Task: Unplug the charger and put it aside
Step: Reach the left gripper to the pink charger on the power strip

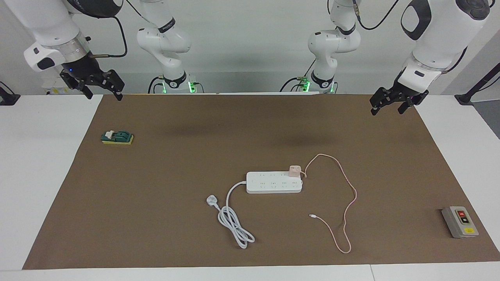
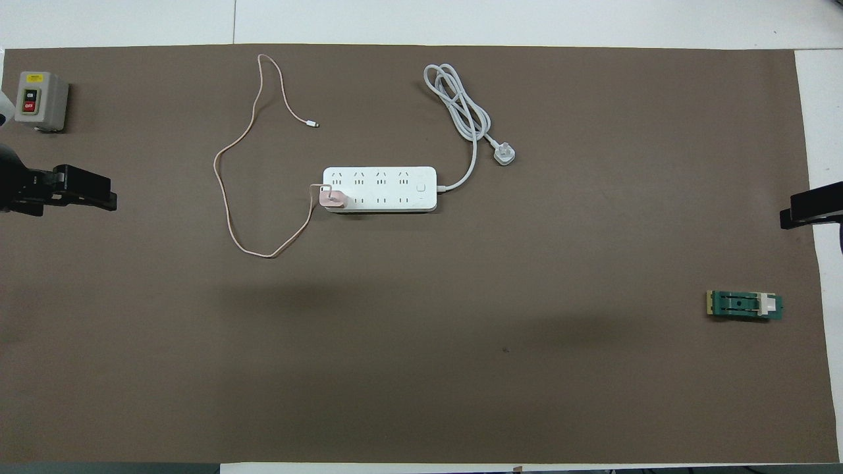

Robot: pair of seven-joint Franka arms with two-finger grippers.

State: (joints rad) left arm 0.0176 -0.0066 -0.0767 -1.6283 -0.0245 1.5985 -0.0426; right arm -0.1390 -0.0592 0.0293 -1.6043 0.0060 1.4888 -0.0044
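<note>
The charger (image 1: 294,171) sits plugged into the power strip (image 1: 274,182) mid-counter, well apart from the left gripper (image 1: 388,106) and right gripper (image 1: 102,91), both hanging with fingers spread.

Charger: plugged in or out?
Plugged in. The charger sits in the power strip at its end toward the left arm; both grippers hang clear.

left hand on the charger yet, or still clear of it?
Apart. The facing view shows the left hand up at the mat's edge, with bare mat between it and the charger plugged into the power strip.
</note>
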